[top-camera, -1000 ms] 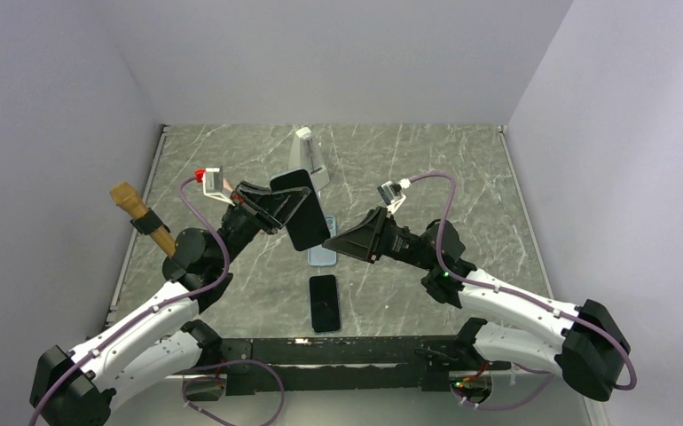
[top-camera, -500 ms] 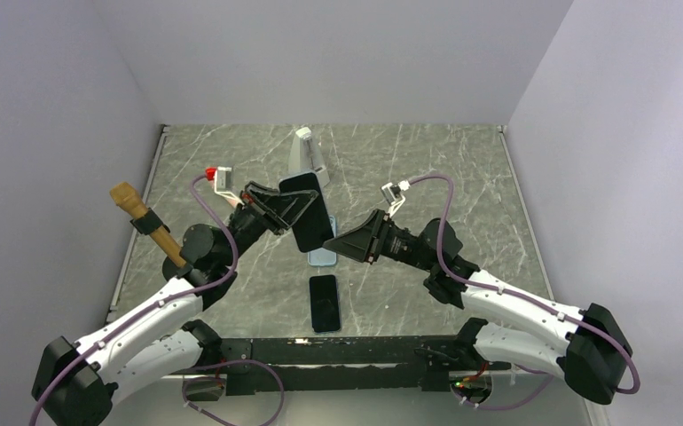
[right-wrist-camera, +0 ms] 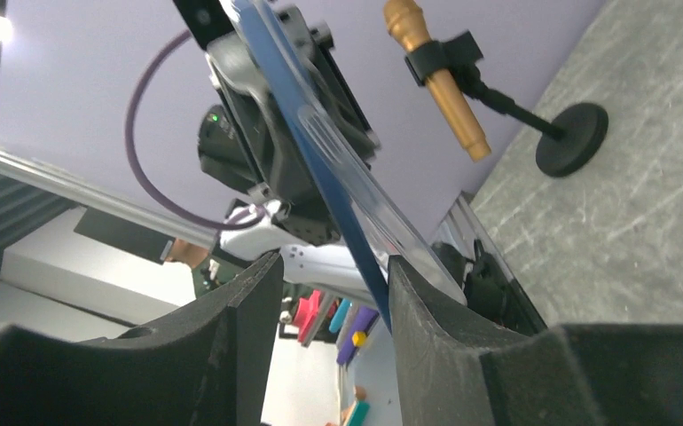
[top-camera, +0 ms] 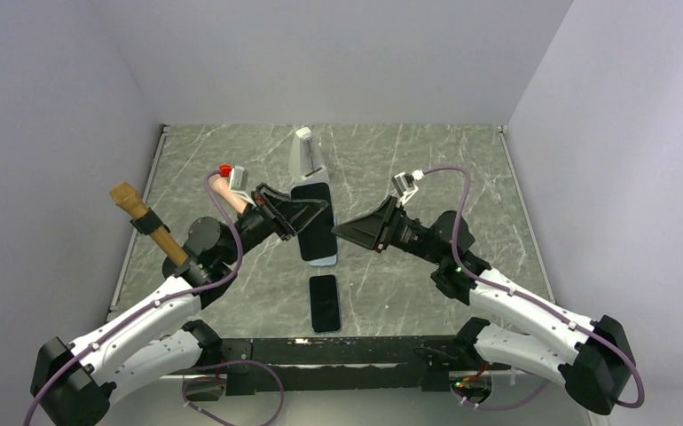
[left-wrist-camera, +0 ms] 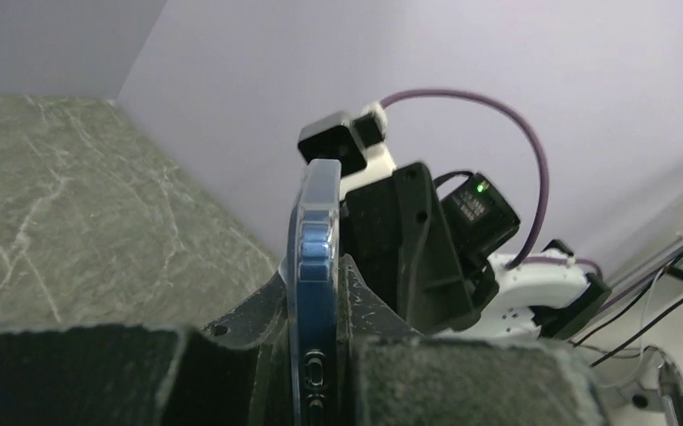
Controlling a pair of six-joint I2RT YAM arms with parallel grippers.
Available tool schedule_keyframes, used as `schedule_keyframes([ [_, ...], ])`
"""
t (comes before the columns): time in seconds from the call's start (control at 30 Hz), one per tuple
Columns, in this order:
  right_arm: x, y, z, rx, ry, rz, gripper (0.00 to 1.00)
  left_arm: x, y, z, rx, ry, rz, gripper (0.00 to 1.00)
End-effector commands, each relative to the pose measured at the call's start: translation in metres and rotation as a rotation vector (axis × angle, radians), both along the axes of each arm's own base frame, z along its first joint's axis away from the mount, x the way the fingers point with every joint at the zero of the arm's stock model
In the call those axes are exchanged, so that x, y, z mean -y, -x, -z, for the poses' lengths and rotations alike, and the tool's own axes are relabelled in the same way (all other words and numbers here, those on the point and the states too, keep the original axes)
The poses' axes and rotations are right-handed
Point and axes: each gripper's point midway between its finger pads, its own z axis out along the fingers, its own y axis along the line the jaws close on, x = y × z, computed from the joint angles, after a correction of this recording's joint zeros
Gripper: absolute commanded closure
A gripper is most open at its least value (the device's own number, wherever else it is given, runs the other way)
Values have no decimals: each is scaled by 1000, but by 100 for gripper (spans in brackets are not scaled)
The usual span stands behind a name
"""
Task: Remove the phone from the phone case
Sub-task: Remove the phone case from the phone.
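The phone (top-camera: 311,226), dark-screened and in a clear, blue-tinted phone case (left-wrist-camera: 310,222), is held above the table's middle. My left gripper (top-camera: 301,216) is shut on it from the left. In the left wrist view the cased phone (left-wrist-camera: 317,293) stands edge-on between the fingers (left-wrist-camera: 462,382). My right gripper (top-camera: 338,232) is open at the phone's right edge. In the right wrist view the phone's blue edge (right-wrist-camera: 320,182) and the clear case (right-wrist-camera: 365,200) run down between my open fingers, close to the right finger (right-wrist-camera: 435,328).
A second dark phone (top-camera: 324,302) lies flat near the front edge. A pale blue flat thing (top-camera: 322,260) shows under the held phone's near end. A grey stand (top-camera: 305,158) is behind, and a wooden-headed microphone on a stand (top-camera: 143,217) is at the left.
My left gripper has swung the cased phone right and squared it up lengthwise. My right gripper has risen slightly and stays at the phone's right edge.
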Motion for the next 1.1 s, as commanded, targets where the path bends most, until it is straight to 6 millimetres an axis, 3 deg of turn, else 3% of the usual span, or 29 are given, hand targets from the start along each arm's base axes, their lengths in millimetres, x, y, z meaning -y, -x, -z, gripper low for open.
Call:
schedule_keyframes([
  [0.0, 22, 1, -101, 222, -236, 83, 50, 15, 25, 28, -17, -139, 138, 100],
  [0.17, 2, 6, -82, 227, -231, -51, 51, 21, 35, 10, -48, -38, 230, 100],
  [0.3, -14, 15, -51, 222, -174, -180, 54, 23, 44, -12, -48, 57, 314, 100],
  [0.43, -7, 16, -33, 239, -87, -125, 50, 18, 46, -23, -36, 103, 318, 100],
  [0.53, 7, 10, -26, 301, 55, -6, 41, 11, 36, -20, -65, 101, 249, 100],
  [0.67, 22, 15, -15, 270, 118, 38, 39, -3, 17, -19, -130, 147, 157, 100],
  [0.83, 10, 38, -12, 237, 28, -112, 53, -16, 6, -36, -145, 291, 187, 100],
  [1.07, 2, 37, -8, 221, 41, -131, 66, -18, -2, -43, -141, 347, 204, 100],
])
